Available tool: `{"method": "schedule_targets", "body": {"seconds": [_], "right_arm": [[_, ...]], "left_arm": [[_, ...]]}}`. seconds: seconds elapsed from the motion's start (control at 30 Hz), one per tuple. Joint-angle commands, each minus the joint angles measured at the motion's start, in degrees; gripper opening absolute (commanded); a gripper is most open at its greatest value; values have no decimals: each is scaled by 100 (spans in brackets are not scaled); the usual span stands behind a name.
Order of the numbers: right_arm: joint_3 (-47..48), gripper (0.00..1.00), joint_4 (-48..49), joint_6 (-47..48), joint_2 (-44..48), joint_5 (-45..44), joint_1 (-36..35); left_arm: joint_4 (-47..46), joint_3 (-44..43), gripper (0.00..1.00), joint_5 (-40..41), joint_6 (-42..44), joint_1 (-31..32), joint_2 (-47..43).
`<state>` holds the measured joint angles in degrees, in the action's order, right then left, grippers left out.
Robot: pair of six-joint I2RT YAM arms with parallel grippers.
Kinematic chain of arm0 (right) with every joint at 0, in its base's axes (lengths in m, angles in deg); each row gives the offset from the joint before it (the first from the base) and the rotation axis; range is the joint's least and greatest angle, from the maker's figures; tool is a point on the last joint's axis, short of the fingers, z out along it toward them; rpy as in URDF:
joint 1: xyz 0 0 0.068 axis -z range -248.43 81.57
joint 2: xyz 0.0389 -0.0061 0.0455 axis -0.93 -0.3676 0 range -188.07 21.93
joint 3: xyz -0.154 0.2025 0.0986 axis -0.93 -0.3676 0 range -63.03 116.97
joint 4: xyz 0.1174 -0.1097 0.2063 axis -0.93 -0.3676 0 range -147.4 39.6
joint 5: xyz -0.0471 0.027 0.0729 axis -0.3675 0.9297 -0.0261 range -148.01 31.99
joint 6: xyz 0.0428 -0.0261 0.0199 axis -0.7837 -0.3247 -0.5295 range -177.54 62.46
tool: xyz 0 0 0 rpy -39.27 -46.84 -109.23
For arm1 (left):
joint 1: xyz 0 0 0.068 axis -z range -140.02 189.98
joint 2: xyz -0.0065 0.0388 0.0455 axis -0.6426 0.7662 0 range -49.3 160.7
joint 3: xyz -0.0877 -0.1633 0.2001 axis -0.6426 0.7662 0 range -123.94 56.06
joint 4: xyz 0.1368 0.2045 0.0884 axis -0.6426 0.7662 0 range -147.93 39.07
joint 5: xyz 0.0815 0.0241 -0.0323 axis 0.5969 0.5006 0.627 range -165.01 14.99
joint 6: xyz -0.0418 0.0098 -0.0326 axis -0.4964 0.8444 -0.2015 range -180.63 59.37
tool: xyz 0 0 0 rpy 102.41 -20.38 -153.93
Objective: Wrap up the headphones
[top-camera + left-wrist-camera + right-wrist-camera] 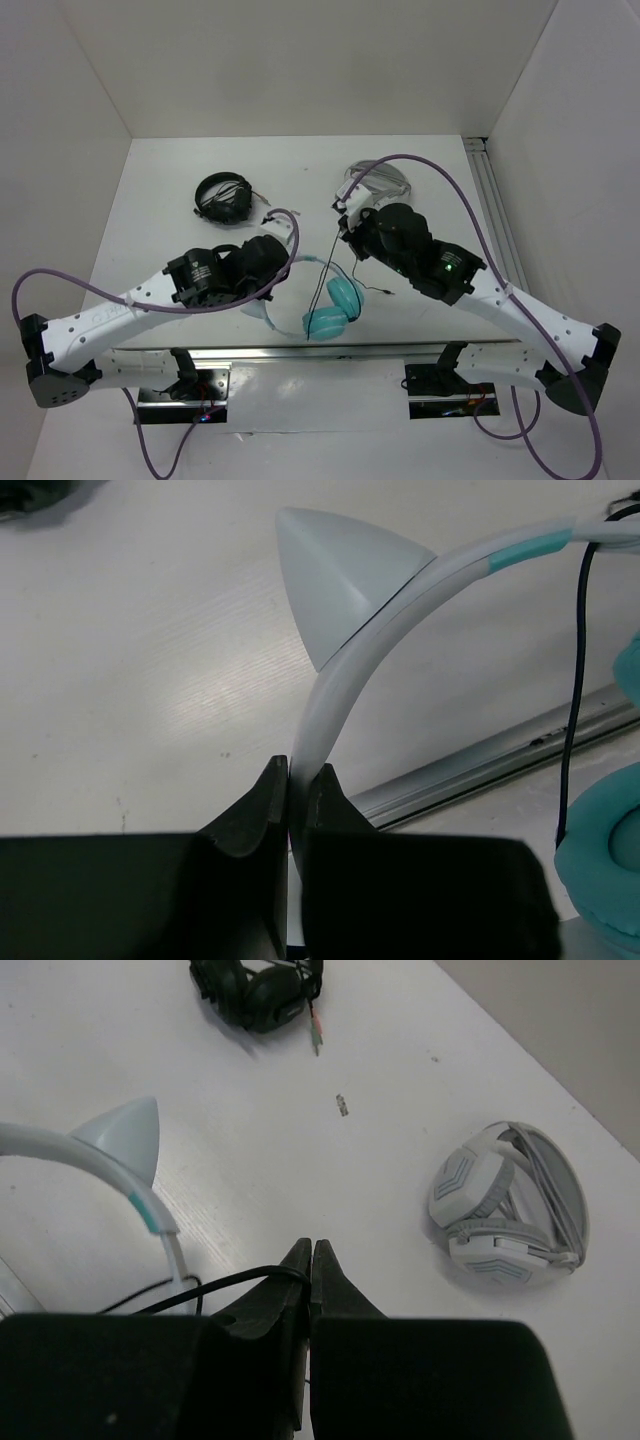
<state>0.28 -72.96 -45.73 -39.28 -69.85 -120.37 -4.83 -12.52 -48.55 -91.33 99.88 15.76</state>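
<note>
Between left tool point(288, 780) jaws, headphones point(345, 675) headband, cable point(577, 660) pinched in right tool point(311, 1252)

The headphones point(335, 680) look smooth, matt plastic (cups softly padded).

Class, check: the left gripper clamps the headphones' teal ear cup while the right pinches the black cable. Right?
No: the left gripper clamps the pale headband, not the teal ear cup, as the left wrist view shows. The right gripper does pinch the black cable.
</note>
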Motion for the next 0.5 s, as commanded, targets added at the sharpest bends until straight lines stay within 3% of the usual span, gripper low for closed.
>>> {"method": "schedule_targets", "body": {"seconds": [0.0,0.07,0.2,0.33,0.47], "right_arm": [[77,0,798,-135,591,-635,-105],[76,0,850,-188,724,-943,-263],[76,0,737,-407,979,-724,-404],[-46,0,675,-522,979,-549,-598],[-178,0,604,-680,979,249,-598]], "left_arm": [[901,-498,0,928,-830,-65,86],[1114,-683,0,1176,-1393,-443,86],[1440,-850,0,1660,-2273,-1040,-272],[1115,-850,0,1591,-2362,-1594,-616],[1115,-982,0,1591,-2546,-2104,-679]]}}
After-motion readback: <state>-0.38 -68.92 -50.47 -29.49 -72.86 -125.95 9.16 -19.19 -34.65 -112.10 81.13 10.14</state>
